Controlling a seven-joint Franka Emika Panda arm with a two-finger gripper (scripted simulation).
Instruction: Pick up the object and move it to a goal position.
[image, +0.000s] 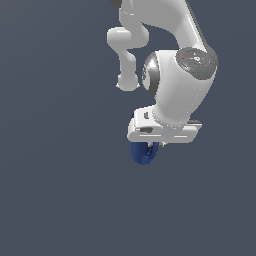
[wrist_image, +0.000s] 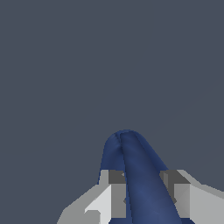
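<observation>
Gripping the blue mug (image: 145, 154) between both fingers.

Seen from the wrist, the gripper (wrist_image: 143, 192) is pinched on the mug (wrist_image: 140, 175), one finger (wrist_image: 114, 192) on each side; its long axis runs straight out from the palm, rounded end pointing away. In the exterior view only that end shows below the arm (image: 175, 85). No bench edge is visible, so its place cannot be told.

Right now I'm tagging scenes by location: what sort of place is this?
Likely a bare simulated test space: featureless grey backdrop, smooth rendered arm, its gripper around a dark blue mug.
</observation>
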